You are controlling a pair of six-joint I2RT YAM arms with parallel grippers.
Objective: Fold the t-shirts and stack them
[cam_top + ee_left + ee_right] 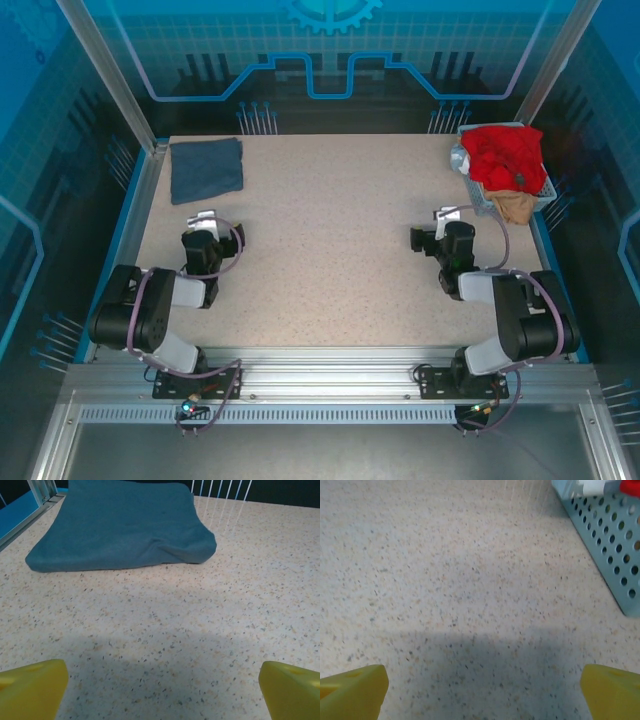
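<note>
ahead, the folded blue t-shirt [120,530] lies beyond the left gripper [160,680], apart.

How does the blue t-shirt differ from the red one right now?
The blue t-shirt lies folded flat on the table at the far left; the red t-shirt sits crumpled in the basket at the far right. Blue lies alone; red is heaped over a tan t-shirt. Both are plain-coloured cloth.

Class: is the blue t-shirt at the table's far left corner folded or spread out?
Folded. The blue t-shirt lies as a compact rectangle with no sleeves showing; the left wrist view shows a thick, rounded edge.
</note>
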